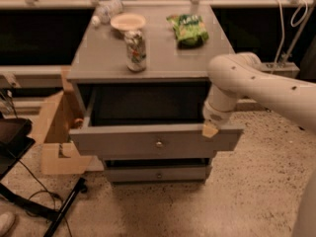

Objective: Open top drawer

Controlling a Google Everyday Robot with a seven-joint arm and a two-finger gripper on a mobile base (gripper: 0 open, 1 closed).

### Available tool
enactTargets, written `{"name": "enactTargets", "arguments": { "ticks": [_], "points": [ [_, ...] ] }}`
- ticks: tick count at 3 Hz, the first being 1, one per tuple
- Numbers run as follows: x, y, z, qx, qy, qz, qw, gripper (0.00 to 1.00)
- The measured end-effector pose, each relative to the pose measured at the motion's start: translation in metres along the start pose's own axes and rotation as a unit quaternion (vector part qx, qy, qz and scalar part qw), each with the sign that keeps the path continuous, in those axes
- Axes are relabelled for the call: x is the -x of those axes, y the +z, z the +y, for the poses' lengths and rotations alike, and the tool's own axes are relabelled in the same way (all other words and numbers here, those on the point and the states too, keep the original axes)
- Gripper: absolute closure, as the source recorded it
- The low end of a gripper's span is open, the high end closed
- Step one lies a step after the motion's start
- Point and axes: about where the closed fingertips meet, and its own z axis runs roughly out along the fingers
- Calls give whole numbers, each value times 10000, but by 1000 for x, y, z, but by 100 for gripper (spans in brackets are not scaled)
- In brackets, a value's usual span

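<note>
The top drawer [123,142] of the grey cabinet is pulled well out, its wide front panel facing me with a small round knob [159,143] at centre. The inside looks dark. My gripper [210,129] hangs from the white arm [256,83] that comes in from the right. It sits at the top edge of the drawer front, near its right end. A narrower drawer [158,173] below stands shut.
On the cabinet top [98,58] stand a can [135,51], a bowl [128,21], a green snack bag [188,29] and a plastic bottle [106,10]. An open cardboard box [54,127] sits at the cabinet's left, beside a black stand with cables [19,147].
</note>
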Motion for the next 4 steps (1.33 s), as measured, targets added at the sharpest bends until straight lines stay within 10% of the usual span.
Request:
{"name": "enactTargets", "arguments": {
  "ticks": [3,4],
  "points": [
    [-6,-7,32,99,95,-125,9998,100],
    [-5,-8,31,99,95,-125,9998,82]
  ]
}}
